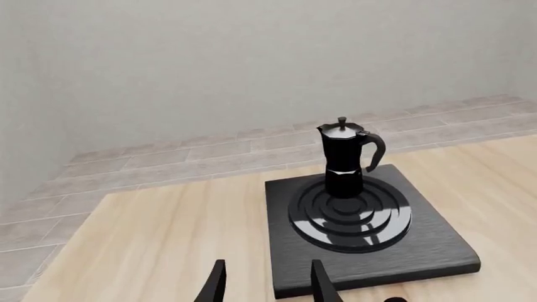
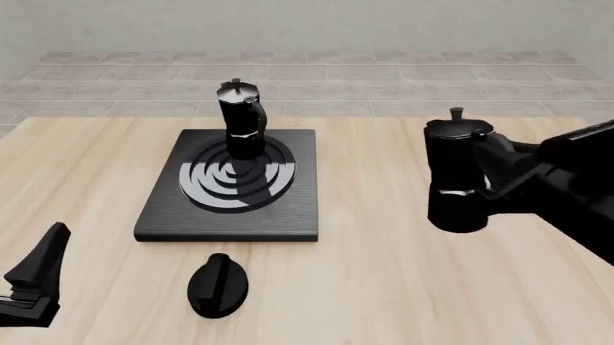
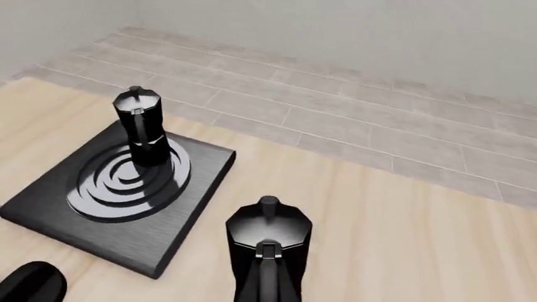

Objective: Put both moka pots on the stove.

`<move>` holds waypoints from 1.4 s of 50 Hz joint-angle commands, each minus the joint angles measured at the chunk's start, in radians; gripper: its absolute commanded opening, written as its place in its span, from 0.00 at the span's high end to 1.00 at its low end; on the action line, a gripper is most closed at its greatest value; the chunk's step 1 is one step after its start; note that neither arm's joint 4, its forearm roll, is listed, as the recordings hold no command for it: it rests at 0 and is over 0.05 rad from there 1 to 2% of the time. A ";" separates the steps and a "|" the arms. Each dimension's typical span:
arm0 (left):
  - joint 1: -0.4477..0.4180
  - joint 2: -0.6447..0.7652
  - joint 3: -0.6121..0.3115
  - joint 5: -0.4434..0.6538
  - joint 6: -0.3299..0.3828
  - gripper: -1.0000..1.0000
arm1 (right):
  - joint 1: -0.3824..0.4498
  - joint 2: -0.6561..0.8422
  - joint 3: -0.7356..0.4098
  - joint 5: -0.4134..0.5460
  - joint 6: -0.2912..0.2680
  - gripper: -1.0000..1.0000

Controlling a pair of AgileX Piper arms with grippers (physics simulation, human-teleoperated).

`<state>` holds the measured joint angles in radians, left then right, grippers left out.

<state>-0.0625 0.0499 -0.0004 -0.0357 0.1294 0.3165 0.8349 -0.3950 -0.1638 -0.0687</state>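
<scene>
Moka pots first: one of them [image 2: 241, 118] is already parked on the stove [image 2: 230, 188], standing upright at the far edge of the ring burner [image 2: 238, 176], handle pointing roughly toward the near right. The second moka pot [image 2: 459, 176] is over on the right, well apart from the stove, and it looks lifted off the table [image 2: 384, 287], though I can't see the underside to be sure.

The right tool [image 2: 499, 180] has that second pot from the handle side. In the right wrist view the pot [image 3: 268, 251] sits dead centre right in front of the camera with its handle facing back at the tool, so I'd say it's closed around the handle or the waist just beside it. The fingers themselves are hidden, so that's a guess.

Handling-wise, these look like rigid, glossy, faceted metal things. Not squishy, probably a bit slippery, and top-heavy with that waisted shape. The handle is the obvious grab spot, but a pot held there could swing or tilt, so I'd keep it level and move slowly.

The left tool [image 1: 264, 283] is low at the near left of the table, fingers spread with nothing between them, sitting just short of the stove's near edge. The pot on the stove is well beyond it.

There's also a black oval knob [image 2: 218, 284] lying on the table in front of the stove, nothing to do with either tool.
</scene>
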 commanded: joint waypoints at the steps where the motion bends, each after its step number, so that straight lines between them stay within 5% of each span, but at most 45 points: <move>1: 0.000 -0.006 0.000 0.007 0.000 0.00 | 0.050 0.021 0.016 -0.152 -0.020 1.00; 7: 0.000 0.000 0.000 0.002 0.001 0.00 | 0.069 0.044 0.034 -0.236 -0.061 1.00; 21: 0.002 0.006 0.000 -0.004 0.001 0.00 | 0.114 0.170 0.036 -0.435 -0.059 1.00; 70: 0.006 -0.005 0.000 -0.001 -0.004 0.00 | 0.237 0.465 -0.055 -0.811 -0.027 1.00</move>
<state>-0.0559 0.0423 -0.0007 -0.0334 0.1241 0.5236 1.2610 -0.4053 -0.9017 -0.1028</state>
